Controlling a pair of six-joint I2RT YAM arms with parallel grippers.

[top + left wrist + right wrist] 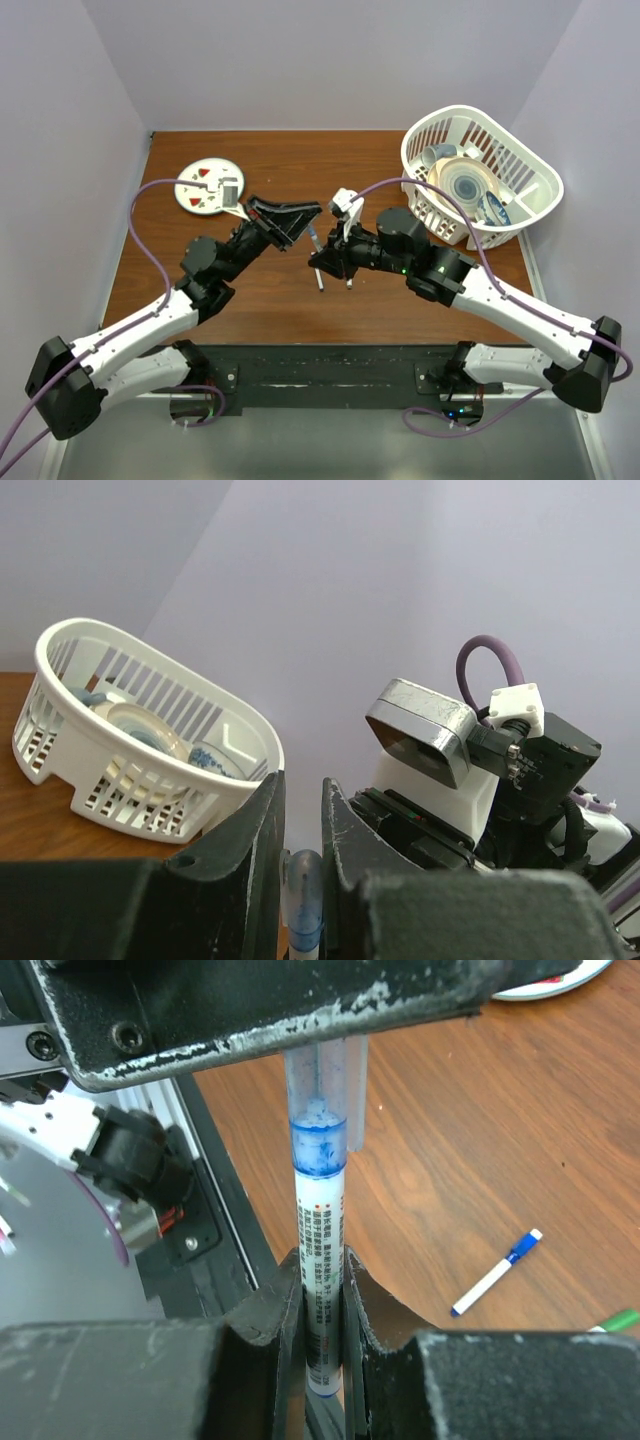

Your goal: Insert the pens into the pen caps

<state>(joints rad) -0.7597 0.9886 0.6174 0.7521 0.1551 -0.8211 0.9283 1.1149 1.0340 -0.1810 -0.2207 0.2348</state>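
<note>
Wooden table [270,310]: right claw [322,1270] pinches pen [320,1215]; left claw [303,815] pinches blue cap [320,1110] over tip.

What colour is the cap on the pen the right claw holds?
Translucent blue; the cap shows best in the right wrist view.

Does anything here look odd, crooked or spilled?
Nothing stands out. The pen in the right gripper sits straight in the blue cap held by the left gripper. A loose pen lies uncapped on the table, which fits the task.
</note>
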